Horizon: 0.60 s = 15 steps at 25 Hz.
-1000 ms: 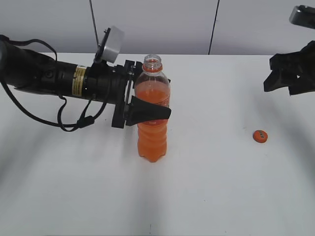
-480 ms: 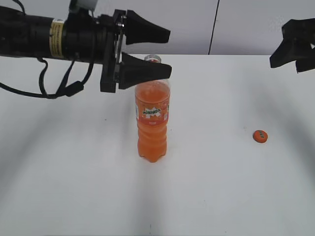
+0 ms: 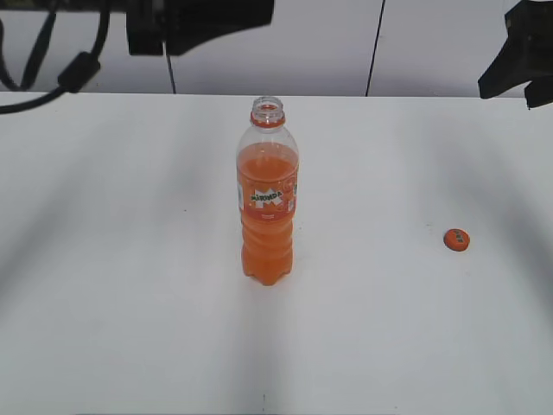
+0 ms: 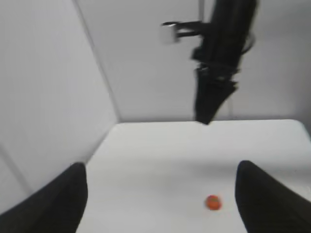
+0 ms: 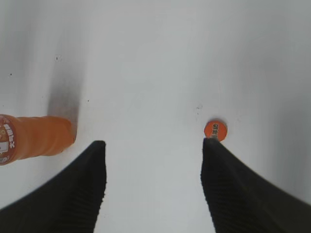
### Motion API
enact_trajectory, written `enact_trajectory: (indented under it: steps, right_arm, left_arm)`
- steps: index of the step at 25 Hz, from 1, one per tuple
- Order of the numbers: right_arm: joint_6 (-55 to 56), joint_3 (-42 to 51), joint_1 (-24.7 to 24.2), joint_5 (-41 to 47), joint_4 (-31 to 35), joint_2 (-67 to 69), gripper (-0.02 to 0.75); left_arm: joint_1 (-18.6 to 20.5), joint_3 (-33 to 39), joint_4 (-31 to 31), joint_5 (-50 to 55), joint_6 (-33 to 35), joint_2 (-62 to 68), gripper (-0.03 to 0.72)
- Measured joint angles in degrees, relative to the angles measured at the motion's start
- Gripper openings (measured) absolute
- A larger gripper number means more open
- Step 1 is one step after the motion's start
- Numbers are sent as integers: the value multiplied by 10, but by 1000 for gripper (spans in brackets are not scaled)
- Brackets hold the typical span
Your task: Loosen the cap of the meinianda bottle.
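Observation:
The Mirinda bottle [image 3: 268, 203] stands upright mid-table with its neck open; its lower part shows in the right wrist view [image 5: 34, 137]. The orange cap [image 3: 456, 239] lies flat on the table to the bottle's right. It also shows in the left wrist view [image 4: 213, 202] and in the right wrist view [image 5: 215, 129]. My left gripper [image 3: 225, 19] is high at the top left, above and clear of the bottle, open and empty [image 4: 160, 167]. My right gripper [image 3: 516, 59] hangs high at the far right, open and empty [image 5: 153, 143], with the cap just beyond its right fingertip.
White table [image 3: 130, 303] with a grey panelled wall [image 3: 415, 43] behind it. The right arm [image 4: 218, 63] shows hanging in the left wrist view. Nothing else lies on the table.
My left gripper rose up and to the left, now mostly past the top edge. My right gripper rose a little. Bottle and cap stayed put.

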Motion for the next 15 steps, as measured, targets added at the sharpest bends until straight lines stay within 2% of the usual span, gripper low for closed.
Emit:
enact_trajectory:
  steps: [4, 10, 13, 15]
  right_arm:
    - [6, -13, 0, 29, 9, -1, 463]
    - [14, -29, 0, 66, 21, -2, 463]
    - [15, -29, 0, 75, 24, -6, 463]
    - [16, -29, 0, 82, 26, -8, 463]
  left_arm:
    - [16, 0, 31, 189, -65, -54, 564]
    - [21, 5, 125, 482, -168, -74, 564]
    - [21, 21, 118, 619, -186, -65, 564]
    - [23, 32, 79, 687, -188, -55, 564]
